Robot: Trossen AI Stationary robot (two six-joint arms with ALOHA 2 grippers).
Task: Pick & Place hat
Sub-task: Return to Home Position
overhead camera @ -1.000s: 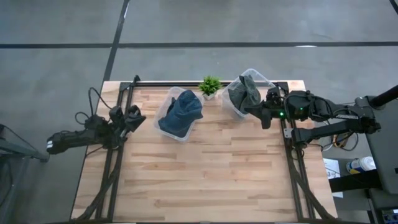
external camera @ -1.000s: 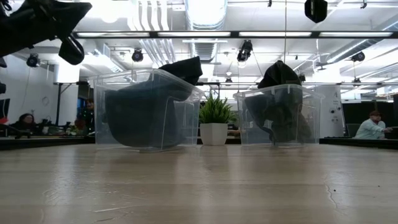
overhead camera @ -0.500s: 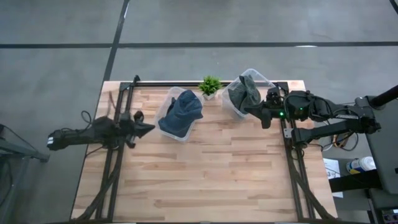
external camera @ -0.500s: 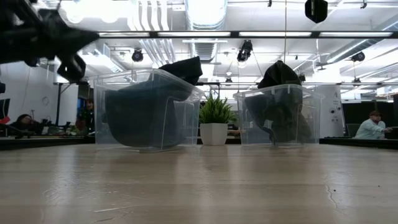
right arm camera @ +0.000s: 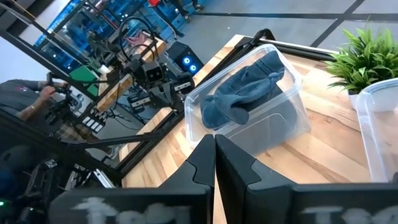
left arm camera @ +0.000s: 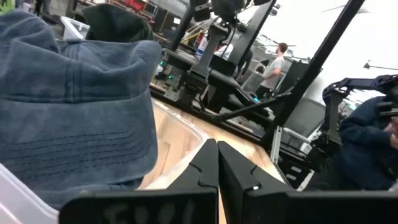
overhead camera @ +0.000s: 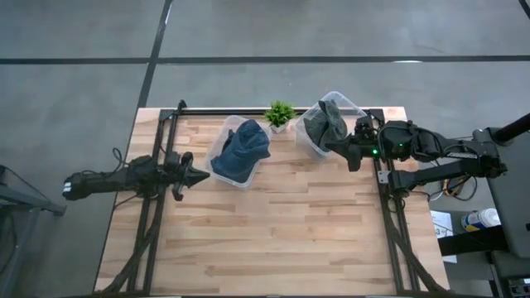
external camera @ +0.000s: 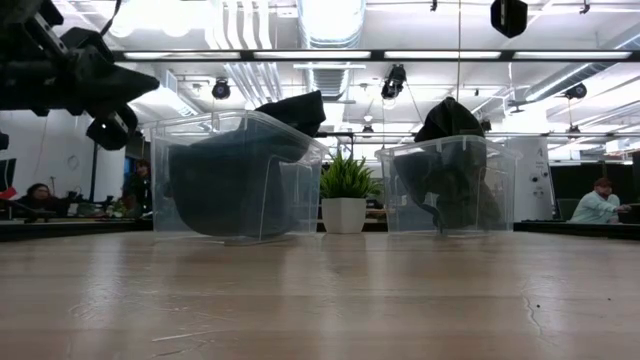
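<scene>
The left gripper (overhead camera: 197, 175), fingers pressed together on nothing, has swung nearer and now points right. The blue cap (overhead camera: 244, 147) lies in the left transparent bin (overhead camera: 217, 145), just right of its fingertips. The right gripper (overhead camera: 330, 147) waits, likewise closed.

Grey concrete floor (overhead camera: 74, 91) with dark seam lines around a light wood plank tabletop (overhead camera: 273, 240). Low view shows an open workshop hall with white ceiling ducts (external camera: 330, 18), bright strip lights (external camera: 300, 55) and a seated person (external camera: 600, 205) at far desks.
</scene>
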